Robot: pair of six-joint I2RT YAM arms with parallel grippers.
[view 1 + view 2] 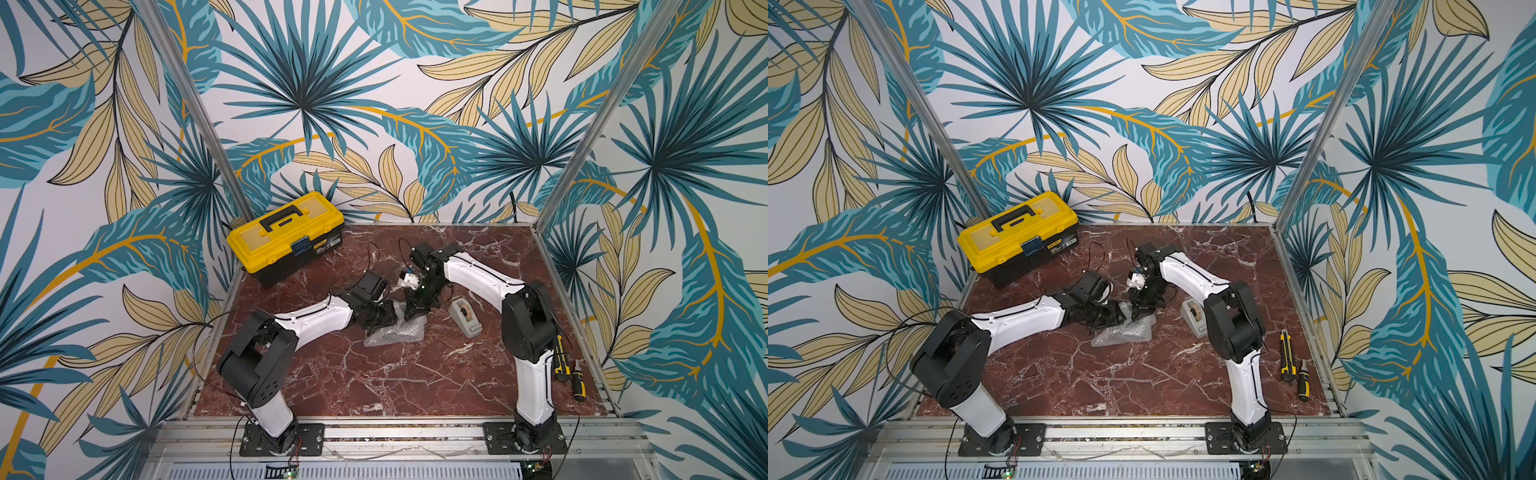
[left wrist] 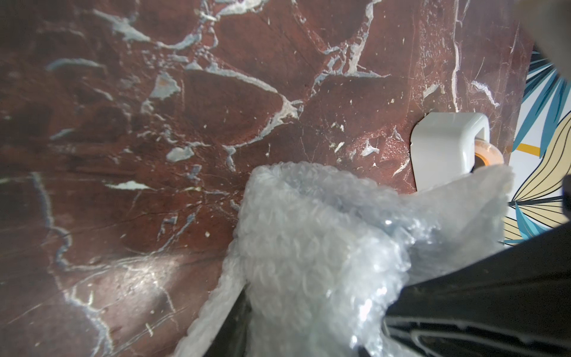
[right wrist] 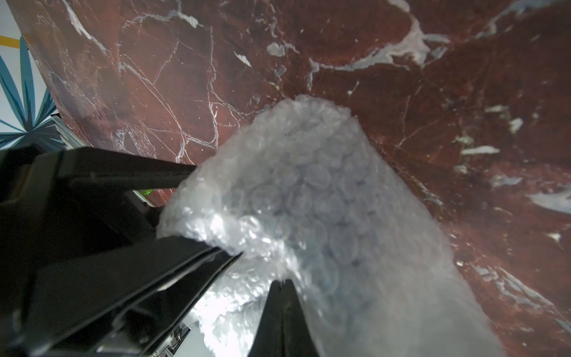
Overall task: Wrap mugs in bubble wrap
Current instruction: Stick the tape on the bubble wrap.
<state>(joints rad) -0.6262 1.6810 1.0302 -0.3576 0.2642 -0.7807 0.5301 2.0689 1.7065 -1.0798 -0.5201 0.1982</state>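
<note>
Bubble wrap [image 1: 395, 332] sits bunched at the table [image 1: 374, 386] centre, tape dispenser [image 1: 465, 318] at its 3 o'clock. The left gripper [image 1: 390, 314] clamps the bundle and the right gripper [image 3: 281, 284] is closed on a fold. The mug is hidden, likely inside. Risk: the slick film slips free and the wrap springs open.

**A robot test cell dressed as a stage set, not a home or a shop.**

Two white-and-black robot arms [image 1: 316, 318] [image 1: 478, 274] stand bolted through black base plates [image 1: 249, 440] to an aluminium rail [image 1: 399, 432] at the front edge of a red marble-patterned tabletop [image 1: 374, 374]. Bare aluminium posts [image 1: 197, 112] frame the booth, and its three walls are papered with tropical-leaf wallpaper [image 1: 303, 95]. Workshop gear lies about: a yellow toolbox [image 1: 286, 235] in the far corner, a grey tape dispenser [image 1: 465, 318], and a utility knife [image 1: 1286, 355] beside a screwdriver [image 1: 1303, 380].
</note>
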